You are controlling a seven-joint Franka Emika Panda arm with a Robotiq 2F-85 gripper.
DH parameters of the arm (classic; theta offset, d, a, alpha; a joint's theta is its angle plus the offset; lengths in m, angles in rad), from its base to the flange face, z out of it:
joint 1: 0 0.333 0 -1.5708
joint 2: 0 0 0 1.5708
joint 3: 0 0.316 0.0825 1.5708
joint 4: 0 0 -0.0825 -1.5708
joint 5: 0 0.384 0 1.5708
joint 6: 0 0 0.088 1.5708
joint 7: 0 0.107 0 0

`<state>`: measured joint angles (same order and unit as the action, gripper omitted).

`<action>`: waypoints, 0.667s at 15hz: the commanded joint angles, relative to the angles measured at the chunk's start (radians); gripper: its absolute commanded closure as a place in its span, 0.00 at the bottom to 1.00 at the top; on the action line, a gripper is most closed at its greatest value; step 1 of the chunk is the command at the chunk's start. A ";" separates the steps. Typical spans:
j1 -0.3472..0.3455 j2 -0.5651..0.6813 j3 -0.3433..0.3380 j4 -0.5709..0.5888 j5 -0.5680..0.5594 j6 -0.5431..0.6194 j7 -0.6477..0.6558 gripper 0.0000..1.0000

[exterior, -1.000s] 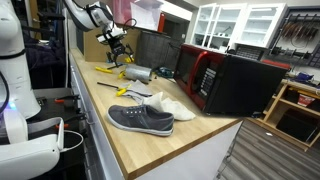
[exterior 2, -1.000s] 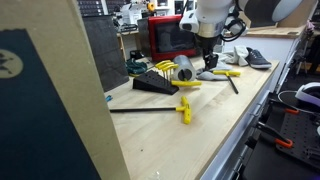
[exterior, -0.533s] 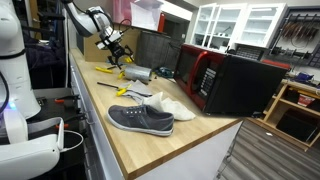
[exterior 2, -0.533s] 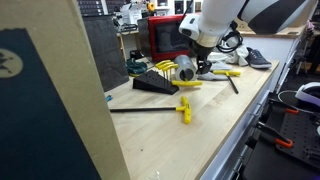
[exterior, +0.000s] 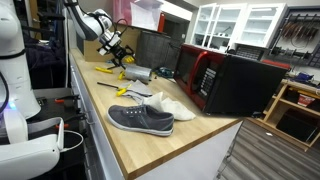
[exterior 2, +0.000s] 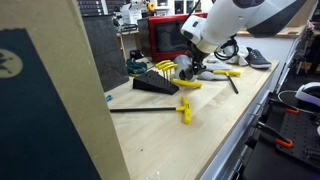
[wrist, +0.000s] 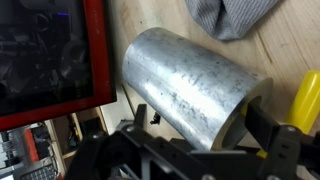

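Lying on its side on the wooden surface (exterior: 175,145), a bare metal cylinder (wrist: 190,85) is framed in the wrist view by the pincer (wrist: 200,128). Its fingers are spread wide to either side of the cylinder's near end; nothing is seen clamped, and contact cannot be made out. In an exterior view the pincer is hung just above the cylinder (exterior: 137,74). A red-framed microwave (wrist: 97,60) is set just beside the cylinder, a yellow-handled tool (wrist: 306,100) near it, and a grey shoe (exterior: 140,119) well apart.

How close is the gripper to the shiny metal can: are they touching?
Cannot tell. In the wrist view the open gripper straddles the metal can, but no clear contact or gap shows.
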<state>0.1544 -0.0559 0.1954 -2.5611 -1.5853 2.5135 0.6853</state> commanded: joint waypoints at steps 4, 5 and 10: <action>0.005 0.083 -0.015 0.038 -0.240 -0.038 0.216 0.49; 0.005 0.088 -0.014 0.039 -0.270 -0.042 0.237 0.58; 0.002 0.085 -0.015 0.034 -0.339 -0.059 0.293 0.81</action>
<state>0.1585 0.0222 0.1907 -2.5341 -1.9002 2.4729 0.9422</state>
